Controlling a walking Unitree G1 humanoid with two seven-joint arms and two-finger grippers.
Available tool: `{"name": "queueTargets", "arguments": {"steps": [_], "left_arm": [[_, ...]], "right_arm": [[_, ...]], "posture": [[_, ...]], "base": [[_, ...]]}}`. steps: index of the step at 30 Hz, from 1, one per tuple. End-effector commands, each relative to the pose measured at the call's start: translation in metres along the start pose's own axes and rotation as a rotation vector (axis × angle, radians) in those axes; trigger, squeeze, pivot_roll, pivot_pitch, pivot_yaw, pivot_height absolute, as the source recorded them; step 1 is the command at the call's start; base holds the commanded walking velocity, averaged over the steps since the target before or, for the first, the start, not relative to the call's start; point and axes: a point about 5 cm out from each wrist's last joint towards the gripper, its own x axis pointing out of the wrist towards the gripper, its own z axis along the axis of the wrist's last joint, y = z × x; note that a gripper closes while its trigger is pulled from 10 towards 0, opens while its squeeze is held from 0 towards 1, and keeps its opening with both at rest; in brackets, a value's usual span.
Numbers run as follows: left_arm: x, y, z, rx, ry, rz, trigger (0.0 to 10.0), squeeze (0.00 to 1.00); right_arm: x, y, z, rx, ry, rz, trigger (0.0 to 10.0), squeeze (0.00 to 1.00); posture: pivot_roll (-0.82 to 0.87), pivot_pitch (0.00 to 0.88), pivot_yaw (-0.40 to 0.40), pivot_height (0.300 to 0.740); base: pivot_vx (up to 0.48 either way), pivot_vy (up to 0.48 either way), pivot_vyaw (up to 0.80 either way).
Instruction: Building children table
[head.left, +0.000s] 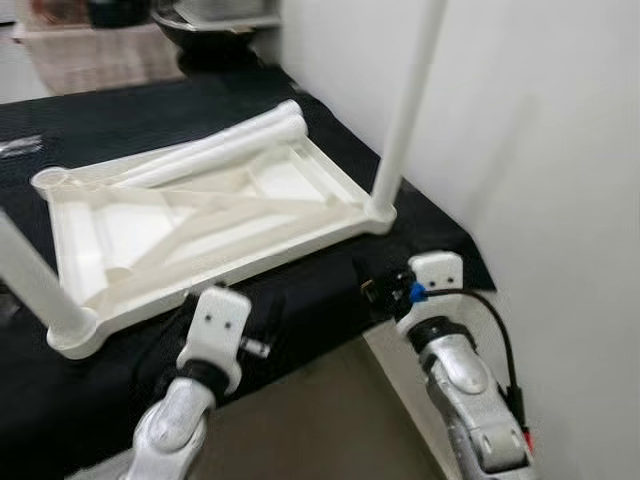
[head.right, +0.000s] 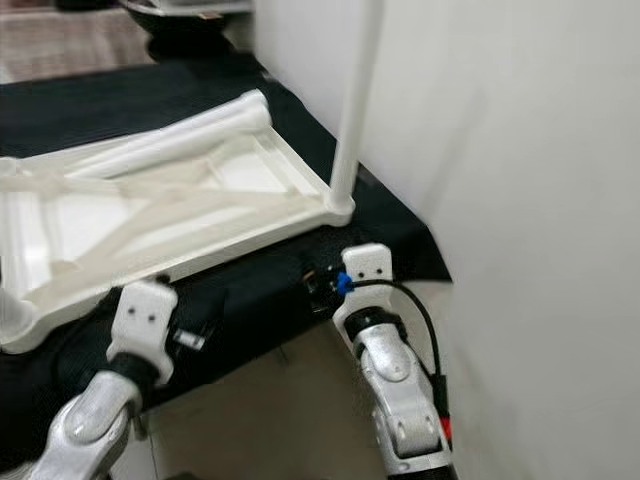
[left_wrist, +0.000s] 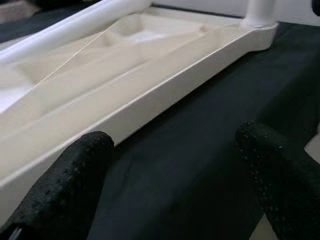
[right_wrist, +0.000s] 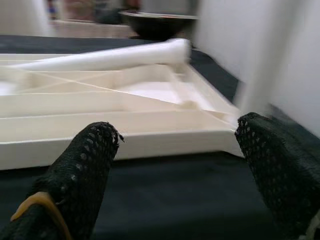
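No brand, label or writing can be read anywhere in these views.

The children's table top (head.left: 200, 225) lies upside down on a bench (head.left: 300, 310) covered in black cloth. It is a white moulded plastic rectangle with a raised rim, rounded corner sockets and stiffening ribs that run diagonally across its underside. Two round white legs stand upright in corner sockets: one (head.left: 405, 110) at the corner next to the white wall (head.left: 540, 150), the other (head.left: 40, 285) at the near corner on the robot's left. Two more loose legs (head.left: 225, 148), smooth tubes lying side by side, rest across the far part of the upturned top.

Both silver arms reach toward the near edge of the bench. The left gripper (left_wrist: 172, 175) has its textured black fingers (left_wrist: 75, 185) spread wide, empty, hovering over the black cloth just beside the table top's near rim. The right gripper (right_wrist: 175, 170) is likewise spread wide and holds nothing; its mesh-textured fingers (right_wrist: 85, 170) point at the rim near the wall-side corner. A dark bowl (right_wrist: 157, 22) sits beyond the table top at the far end of the bench.
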Motion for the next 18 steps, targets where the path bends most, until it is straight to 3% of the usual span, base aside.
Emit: {"name": "queueTargets", "arguments": {"steps": [1, 12, 18], "left_arm": [[0.000, -0.005, -0.002, -0.029, 0.016, -0.020, 10.0, 0.00], [0.001, -0.012, -0.006, -0.039, 0.038, -0.047, 10.0, 0.00], [0.000, -0.012, -0.009, -0.045, 0.048, -0.054, 10.0, 0.00]], "right_arm": [[-0.003, 0.006, -0.004, -0.008, 0.035, 0.004, 10.0, 0.00], [-0.008, 0.002, -0.018, -0.029, 0.127, -0.027, 10.0, 0.00], [-0.008, 0.000, -0.024, -0.019, 0.187, -0.041, 10.0, 0.00]], "posture": [[0.02, 0.000, -0.067, 0.740], [0.02, 0.000, -0.068, 0.740], [0.02, 0.000, -0.064, 0.740]], "base": [[0.000, 0.000, 0.80], [0.000, 0.000, 0.80], [0.000, 0.000, 0.00]]}}
